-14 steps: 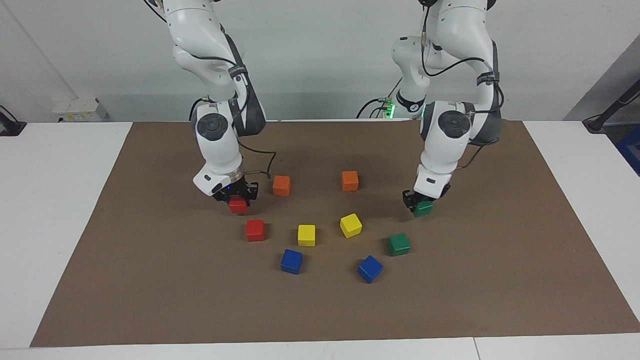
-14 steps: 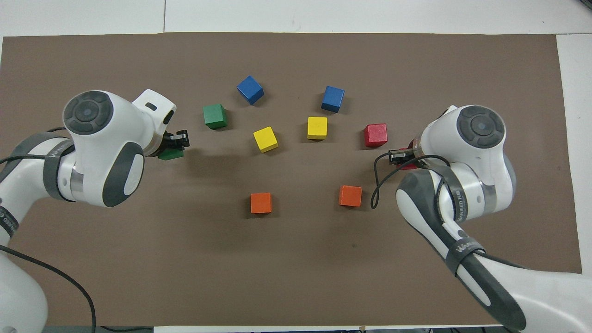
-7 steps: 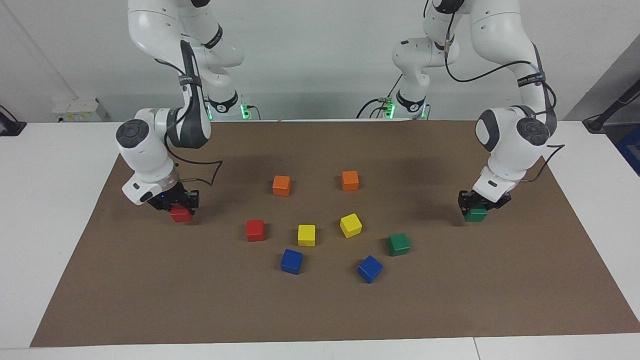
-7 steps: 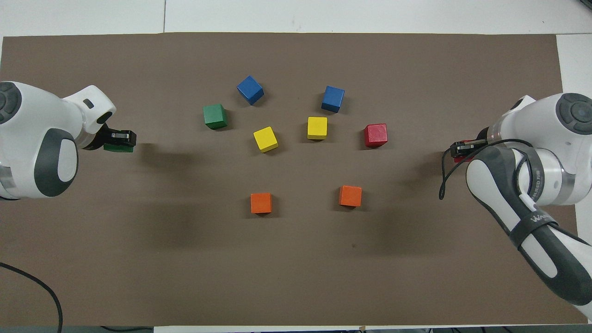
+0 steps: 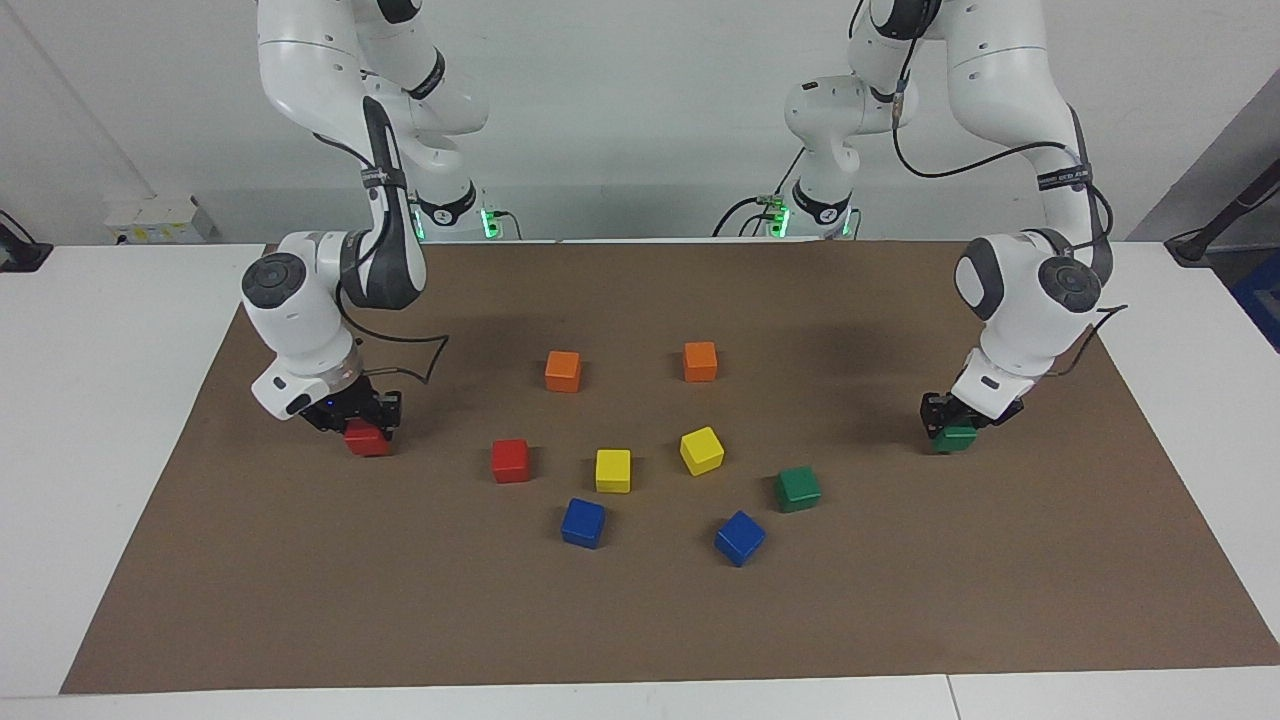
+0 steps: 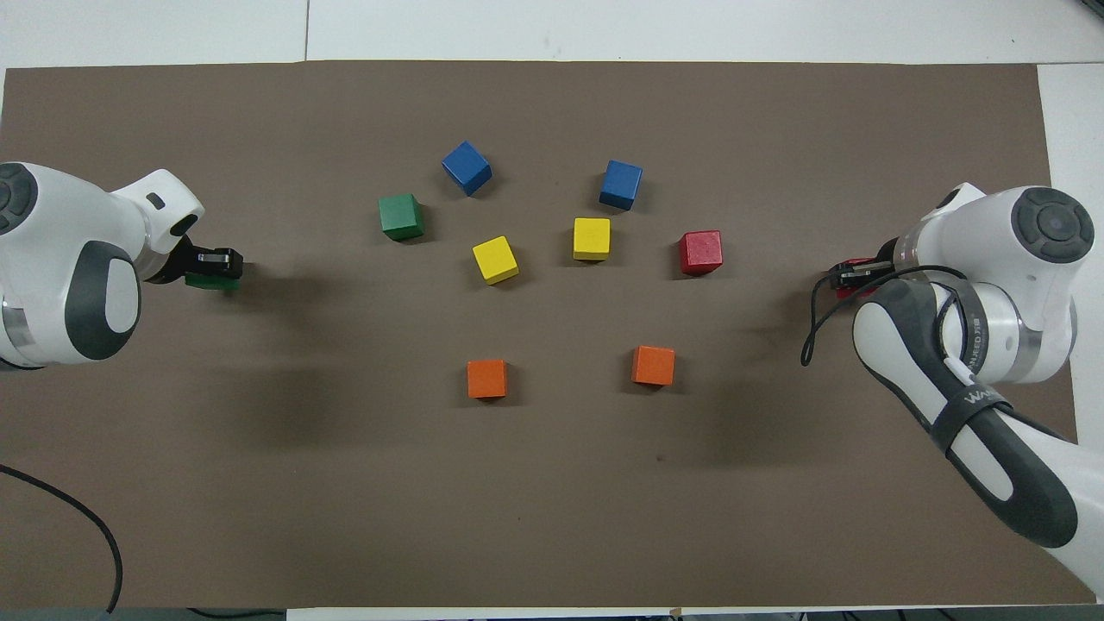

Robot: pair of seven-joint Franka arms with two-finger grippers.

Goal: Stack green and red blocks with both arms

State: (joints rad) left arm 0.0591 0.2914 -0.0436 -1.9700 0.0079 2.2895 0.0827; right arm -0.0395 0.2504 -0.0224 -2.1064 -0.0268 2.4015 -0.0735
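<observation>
Low over the brown mat, the left hand clasps a green cube, the right hand a red cube; another green cube and red cube lie mid-worktop.

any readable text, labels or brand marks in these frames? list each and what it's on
Grey strap on the right arm: white lettering starting "WA", the rest too blurred to read.
Strap on its forearm: white print, unreadable.
Straps on the left arm: print too small to read.
Blocks and brown mat: no text.
</observation>
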